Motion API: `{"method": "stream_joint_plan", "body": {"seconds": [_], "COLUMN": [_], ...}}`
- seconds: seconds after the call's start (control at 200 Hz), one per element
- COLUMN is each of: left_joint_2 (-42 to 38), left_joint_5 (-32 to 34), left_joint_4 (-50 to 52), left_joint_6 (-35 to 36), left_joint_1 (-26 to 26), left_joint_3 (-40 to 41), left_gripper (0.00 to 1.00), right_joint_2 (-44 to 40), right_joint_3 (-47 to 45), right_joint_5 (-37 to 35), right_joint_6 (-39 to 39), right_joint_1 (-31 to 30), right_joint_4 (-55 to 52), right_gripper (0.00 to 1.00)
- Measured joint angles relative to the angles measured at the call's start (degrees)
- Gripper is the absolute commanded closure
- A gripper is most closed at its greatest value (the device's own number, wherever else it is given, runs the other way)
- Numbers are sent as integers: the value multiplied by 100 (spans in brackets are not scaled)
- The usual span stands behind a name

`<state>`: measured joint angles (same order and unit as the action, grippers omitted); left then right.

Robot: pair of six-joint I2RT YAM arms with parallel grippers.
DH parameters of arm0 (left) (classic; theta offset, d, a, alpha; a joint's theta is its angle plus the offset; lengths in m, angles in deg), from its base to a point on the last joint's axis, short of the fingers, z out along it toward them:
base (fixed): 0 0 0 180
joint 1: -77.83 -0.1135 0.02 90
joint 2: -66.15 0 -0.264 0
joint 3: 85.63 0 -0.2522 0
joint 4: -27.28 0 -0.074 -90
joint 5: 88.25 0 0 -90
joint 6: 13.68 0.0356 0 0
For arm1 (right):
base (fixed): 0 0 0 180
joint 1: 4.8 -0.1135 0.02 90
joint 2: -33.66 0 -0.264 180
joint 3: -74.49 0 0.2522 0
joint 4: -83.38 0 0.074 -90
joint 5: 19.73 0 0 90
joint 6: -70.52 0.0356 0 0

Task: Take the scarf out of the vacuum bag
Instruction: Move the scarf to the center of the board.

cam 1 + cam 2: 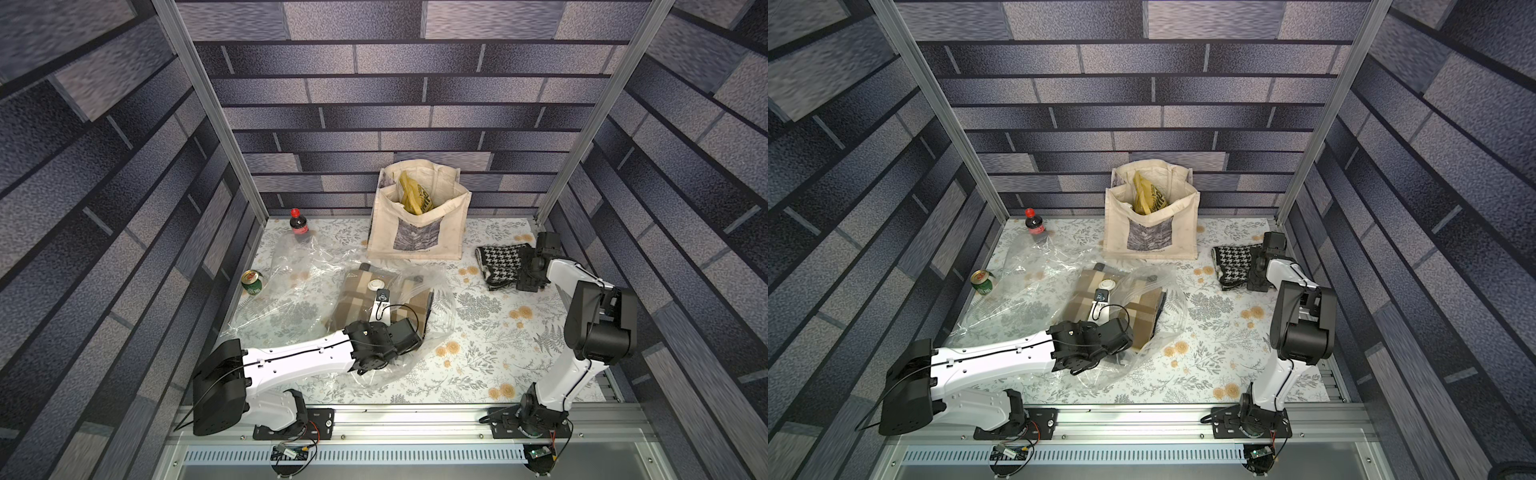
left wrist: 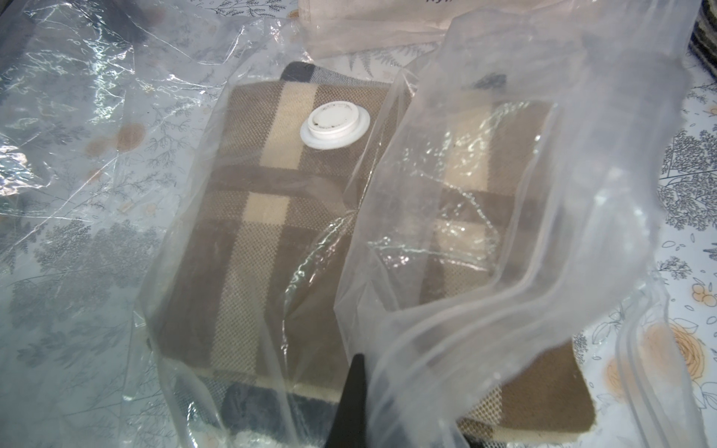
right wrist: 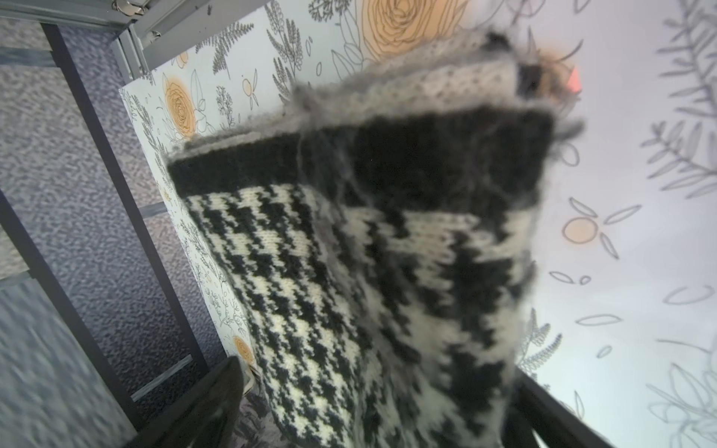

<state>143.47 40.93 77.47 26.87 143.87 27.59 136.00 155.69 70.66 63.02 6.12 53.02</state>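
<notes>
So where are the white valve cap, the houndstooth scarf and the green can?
white valve cap [image 2: 334,124]: left wrist view, on the cap's round top.
houndstooth scarf [image 1: 500,259]: in a top view, on the middle of the checked knit.
green can [image 1: 252,283]: in a top view, on the can's side.

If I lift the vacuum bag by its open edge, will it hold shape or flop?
Probably flops: the vacuum bag is thin, crinkled film lying slack on the table. The folded plaid scarf inside looks bulky and may slide toward the low end. The film looks glossy, so a pinch could slip.
</notes>
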Motion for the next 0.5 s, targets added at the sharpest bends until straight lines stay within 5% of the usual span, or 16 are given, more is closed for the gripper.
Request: {"method": "stream_joint_plan", "body": {"seconds": [0.315, 0.501], "left_joint_2": [26, 26], "left_joint_5": [20, 22], "left_joint_4": [2, 4], "left_joint_6": [0, 0], "left_joint_1": [26, 26], "left_joint_3": [-74, -74], "left_gripper": [100, 100], "right_joint_2": [-796, -2009], "right_joint_3": [225, -953], "right_joint_5": [7, 11], "right_joint_6": [-1471, -2133], "right_joint_1": [-122, -855], "right_joint_4": [-1003, -782], "right_gripper": [0, 0]}}
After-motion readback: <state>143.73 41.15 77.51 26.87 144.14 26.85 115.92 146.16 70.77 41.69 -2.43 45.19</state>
